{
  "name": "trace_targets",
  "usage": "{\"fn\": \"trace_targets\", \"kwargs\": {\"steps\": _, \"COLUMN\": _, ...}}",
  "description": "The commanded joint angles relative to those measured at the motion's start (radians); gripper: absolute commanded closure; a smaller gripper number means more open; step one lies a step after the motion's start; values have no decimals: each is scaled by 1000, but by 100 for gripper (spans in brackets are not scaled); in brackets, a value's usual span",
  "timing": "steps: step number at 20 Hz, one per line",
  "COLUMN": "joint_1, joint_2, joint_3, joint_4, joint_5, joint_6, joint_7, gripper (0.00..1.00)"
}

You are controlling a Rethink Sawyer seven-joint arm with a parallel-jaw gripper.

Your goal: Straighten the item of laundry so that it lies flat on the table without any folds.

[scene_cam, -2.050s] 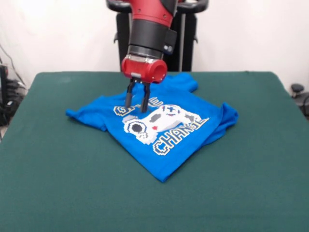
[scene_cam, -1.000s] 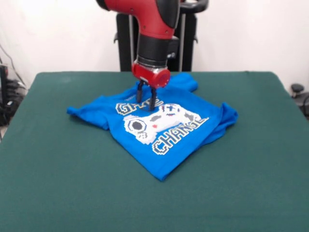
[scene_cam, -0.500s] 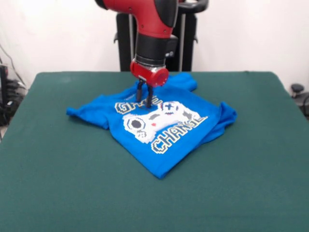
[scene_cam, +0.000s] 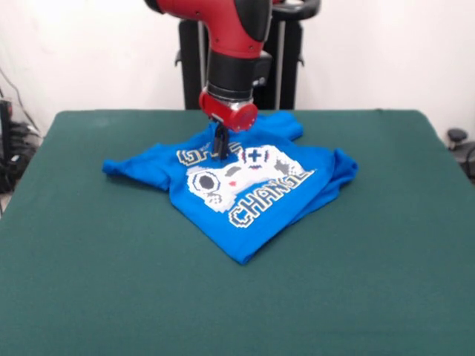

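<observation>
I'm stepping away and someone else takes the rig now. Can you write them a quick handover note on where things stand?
Gripper: shut on the blue T-shirt, pinching the cloth near the top of the print.
T-shirt: print side up near the middle of the green table, lying askew, its right side bunched and its lower edge drawn to a point.
Done: cloth grasped.
Left: pull the folds out until it lies flat, then release.
</observation>
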Motion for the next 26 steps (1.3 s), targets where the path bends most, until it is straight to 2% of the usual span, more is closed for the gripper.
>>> {"fn": "trace_targets", "kwargs": {"steps": 1, "joint_1": 7, "joint_2": 50, "joint_3": 37, "joint_4": 30, "joint_5": 10, "joint_6": 185, "joint_7": 40, "gripper": 100}}
{"fn": "trace_targets", "kwargs": {"steps": 4, "joint_1": 17, "joint_2": 38, "joint_3": 34, "joint_4": 52, "joint_5": 8, "joint_6": 132, "joint_7": 66, "gripper": 100}}
{"fn": "trace_targets", "kwargs": {"steps": 10, "joint_1": -19, "joint_2": 44, "joint_3": 50, "joint_4": 56, "joint_5": -42, "joint_6": 79, "joint_7": 49, "gripper": 100}}
{"fn": "trace_targets", "kwargs": {"steps": 11, "joint_1": -18, "joint_2": 49, "joint_3": 49, "joint_4": 54, "joint_5": -53, "joint_6": 55, "joint_7": 56, "gripper": 0}}
{"fn": "trace_targets", "kwargs": {"steps": 20, "joint_1": -75, "joint_2": 112, "joint_3": 59, "joint_4": 17, "joint_5": -128, "joint_6": -96, "joint_7": 76, "gripper": 0}}
{"fn": "trace_targets", "kwargs": {"steps": 26, "joint_1": -117, "joint_2": 74, "joint_3": 77, "joint_4": 1, "joint_5": -185, "joint_6": -75, "joint_7": 61, "gripper": 0}}
